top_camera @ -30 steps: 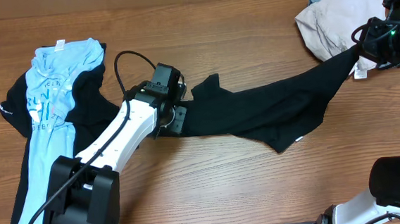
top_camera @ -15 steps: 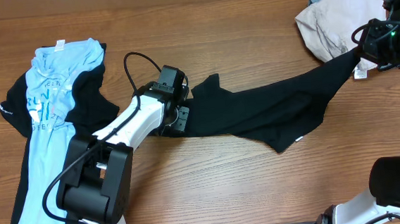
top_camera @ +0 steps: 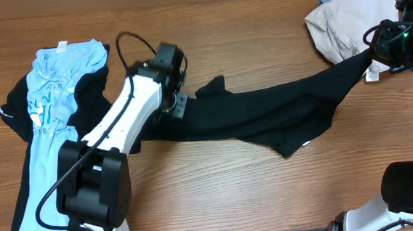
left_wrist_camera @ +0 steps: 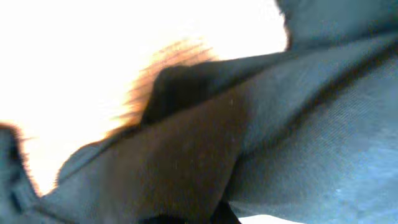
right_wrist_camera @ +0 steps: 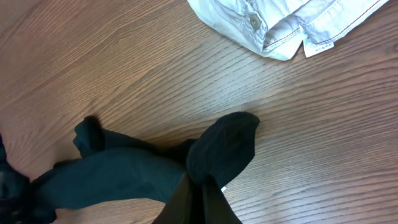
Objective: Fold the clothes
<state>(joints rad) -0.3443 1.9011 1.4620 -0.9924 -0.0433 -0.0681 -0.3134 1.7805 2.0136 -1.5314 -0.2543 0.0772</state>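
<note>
The wooden surface (top_camera: 234,194) fills the overhead view, its grain running left to right. Across its middle the black T-shirt (top_camera: 279,110) stretches in a long band from left of centre up toward the right edge. It is widest in the middle and narrows to a bunched strip at its right end.

At the far left lies the light-blue printed tee (top_camera: 51,141), long and roughly flat, resting on top of another black garment (top_camera: 13,107) that shows at both its sides. In the upper right corner sit the beige trousers (top_camera: 352,14), crumpled in a heap, apart from the black T-shirt in the right wrist view.

The left claw (top_camera: 178,106) sits at the T-shirt's left end, against the fabric. Its wrist camera shows only blurred dark cloth close to the lens and a washed-out patch of surface, but the claw is clenched.

The right claw (top_camera: 374,59) is grasping the T-shirt's narrow right end, held just beside the trousers. From its own camera the cloth rises off the surface in a gathered fold up to the bottom of the picture.

A small white label (top_camera: 372,76) sticks out from the trousers' edge, just below the right claw.
</note>
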